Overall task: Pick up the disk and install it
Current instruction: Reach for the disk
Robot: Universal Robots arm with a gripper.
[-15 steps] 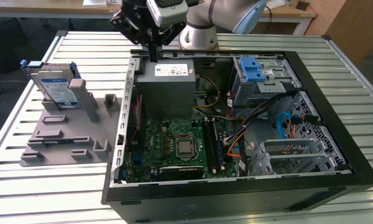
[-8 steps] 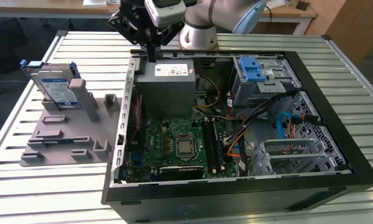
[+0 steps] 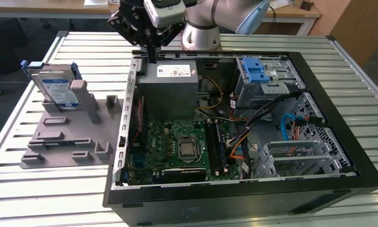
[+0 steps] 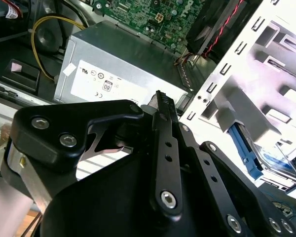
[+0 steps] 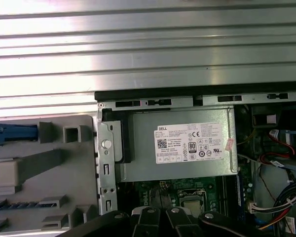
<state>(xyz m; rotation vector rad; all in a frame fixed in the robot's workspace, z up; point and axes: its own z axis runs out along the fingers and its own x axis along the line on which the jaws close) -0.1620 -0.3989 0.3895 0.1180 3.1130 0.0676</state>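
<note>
Black gripper (image 3: 152, 56): jaws drawn narrow, nothing held. It hangs over the grey box (image 3: 170, 90) at the rear corner of the case (image 3: 239, 201). The disk (image 3: 58, 91) is well apart from it, toward the exterior view's left, standing on edge in the grey fixture (image 3: 63, 137) beside the case.

Likely hazards:
- A sideways move at this height could clip the case rim, since the gripper sits close above it.
- Narrow jaws brought onto the disk would probably strike its upper edge and tip it from the fixture.
- An off-centre grip on the smooth faces may let the disk swing or slip.

The disk is flat, rectangular and silver, leaning slightly. It carries a blue-and-white label and blue rails along its sides.
</note>
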